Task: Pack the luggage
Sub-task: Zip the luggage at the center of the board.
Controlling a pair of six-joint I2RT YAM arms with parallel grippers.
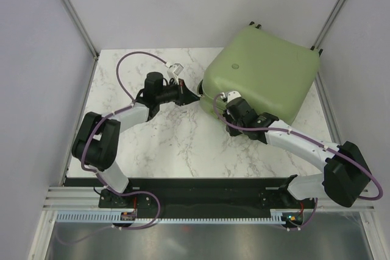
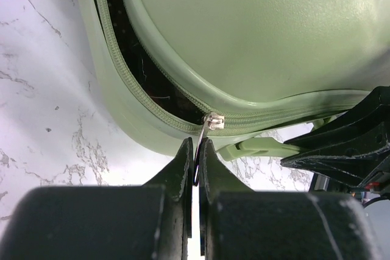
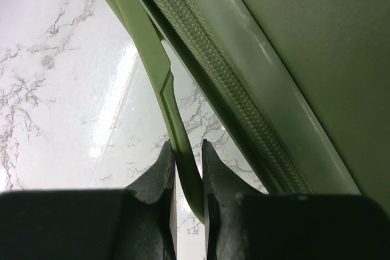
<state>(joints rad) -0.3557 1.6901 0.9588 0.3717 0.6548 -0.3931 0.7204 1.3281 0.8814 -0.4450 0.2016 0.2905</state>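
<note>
Marble table (image 1: 152, 144): left gripper (image 2: 195, 148) pinches luggage (image 1: 268, 71) zipper pull (image 2: 203, 136), right gripper (image 3: 187, 151) its green handle (image 3: 149, 59).

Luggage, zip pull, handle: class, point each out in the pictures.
luggage (image 1: 268, 65), top external view, middle of the lid.
zip pull (image 2: 202, 138), left wrist view, its metal loop.
handle (image 3: 164, 92), right wrist view, mid-strip.

A white marble-patterned table (image 1: 164, 150) with grey veining fills the middle. A black plate (image 1: 207, 190) runs along its near edge, with a white slotted cable rail (image 1: 207, 218) just outside that edge. Pale walls (image 1: 183, 4) stand at the far, left and right edges. Silver frame posts (image 1: 72, 13) slant up from the far corners.
</note>
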